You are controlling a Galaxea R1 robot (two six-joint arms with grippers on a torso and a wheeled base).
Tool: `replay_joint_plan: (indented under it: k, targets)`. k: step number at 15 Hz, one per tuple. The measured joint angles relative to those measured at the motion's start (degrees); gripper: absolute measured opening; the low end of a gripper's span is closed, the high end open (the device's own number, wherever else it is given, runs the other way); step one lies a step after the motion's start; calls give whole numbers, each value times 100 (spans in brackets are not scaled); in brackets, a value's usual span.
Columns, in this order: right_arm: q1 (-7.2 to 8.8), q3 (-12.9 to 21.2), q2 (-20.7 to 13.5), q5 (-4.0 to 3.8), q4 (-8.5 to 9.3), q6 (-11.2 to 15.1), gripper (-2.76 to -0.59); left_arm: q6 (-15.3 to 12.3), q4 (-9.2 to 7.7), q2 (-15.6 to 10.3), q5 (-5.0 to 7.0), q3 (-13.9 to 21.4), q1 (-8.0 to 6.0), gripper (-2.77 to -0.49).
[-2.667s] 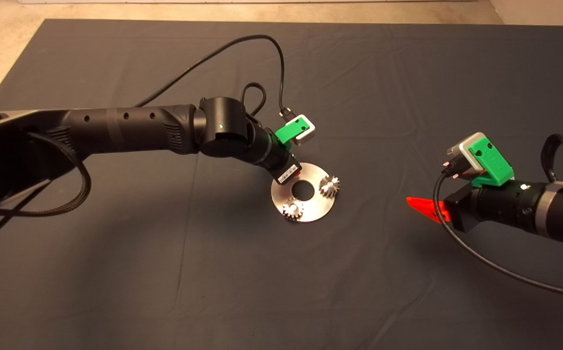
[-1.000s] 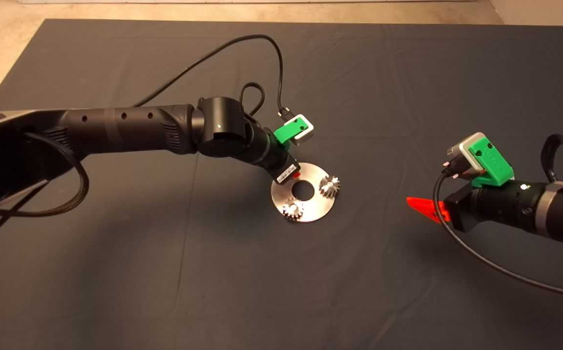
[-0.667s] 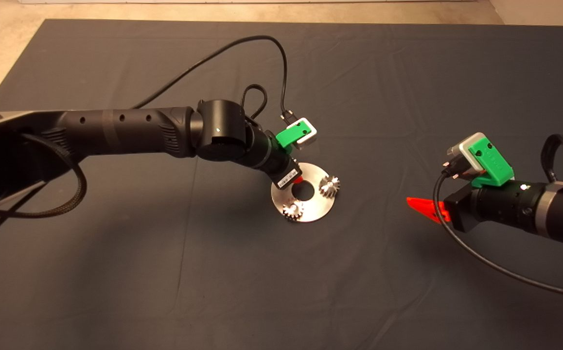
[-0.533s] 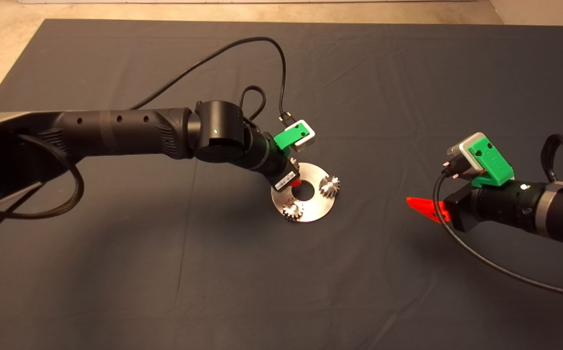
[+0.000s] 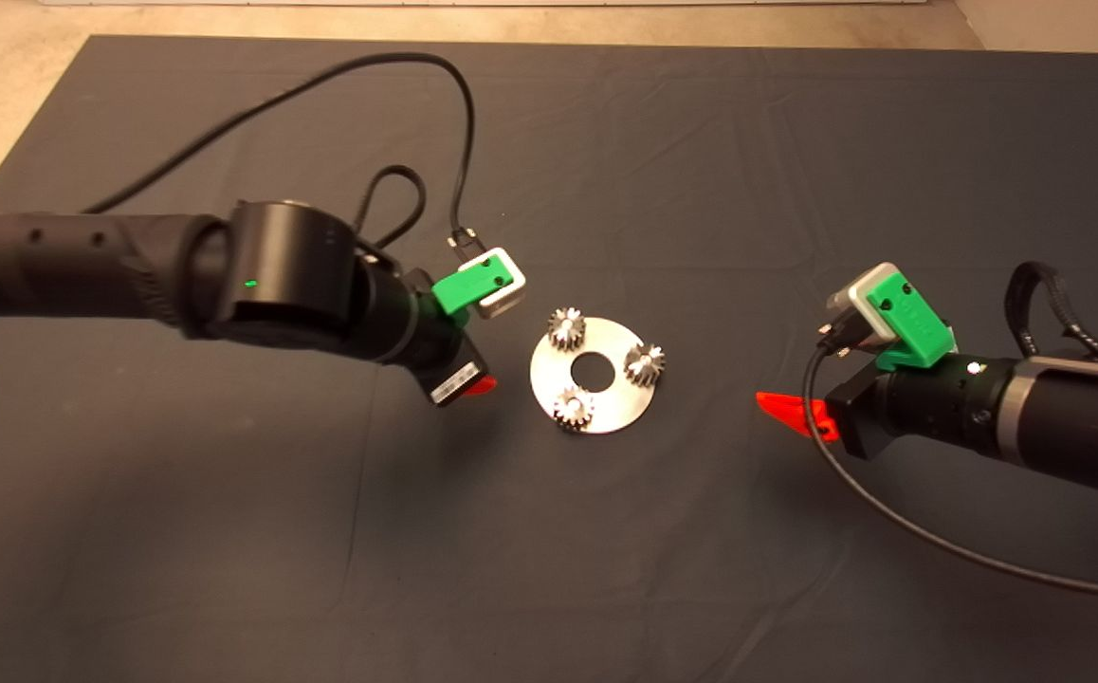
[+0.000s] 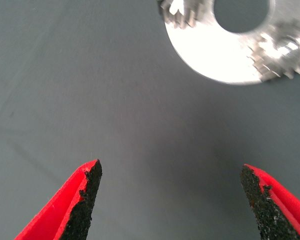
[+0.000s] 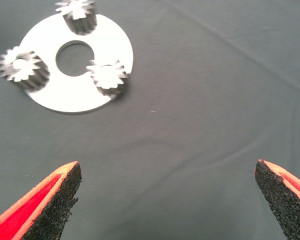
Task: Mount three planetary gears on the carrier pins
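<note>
Nearest to the camera in the head view, the dark mat (image 5: pixel 549 569) lies bare. A little further in, the round metal disc (image 5: pixel 606 410) rests flat on the mat, about in its middle. Three planetary gears stand on the disc around its central hole. One gear (image 5: pixel 573 408) is at the near edge of the disc. A second gear (image 5: pixel 645 361) is at the side toward the right arm. The third gear (image 5: pixel 566 328) is at the far side, toward the left arm, and it reaches a little over the rim of the disc. The carrier pins themselves are covered by the gears.

The left gripper (image 5: pixel 479 385) is beside the disc, on the side where its arm enters, and it touches nothing. In the left wrist view its fingers (image 6: pixel 82 200) are wide apart over bare mat, with nothing between them.

The right gripper (image 5: pixel 791 415) is on the opposite side of the disc and is well apart from it. In the right wrist view its fingers (image 7: pixel 52 205) are also wide apart and hold nothing.

At the far edge, a pale floor (image 5: pixel 321 17) shows beyond the mat.
</note>
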Motion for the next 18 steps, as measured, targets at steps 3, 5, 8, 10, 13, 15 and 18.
replay_joint_plan:
  k: [3, 5, 8, 10, 13, 15, 18]
  targets:
    - [-3, 13, 739, -451, 23, 7, -76, -894, -13, -292, 575, 1015, -318, -133]
    - [-27, 27, 1208, -564, 22, 103, -76, -1559, -45, -550, 789, 1590, -370, -133]
    - [-282, 35, 1567, -590, 13, 340, -76, -2343, -101, -841, 837, 2050, -415, -119]
    - [-516, 35, 1799, -596, -46, 463, -76, -2464, -99, -884, 851, 2127, -457, -119]
    - [-785, 38, 1855, -592, -295, 535, -76, -2523, -99, -853, 864, 2142, -446, -119]
    - [-984, 41, 1785, -576, -394, 568, -76, -2528, -45, -762, 858, 2151, -249, -119]
    - [-1186, 79, 1323, -587, -518, 588, -76, -2542, 173, -705, 867, 2153, 810, -119]
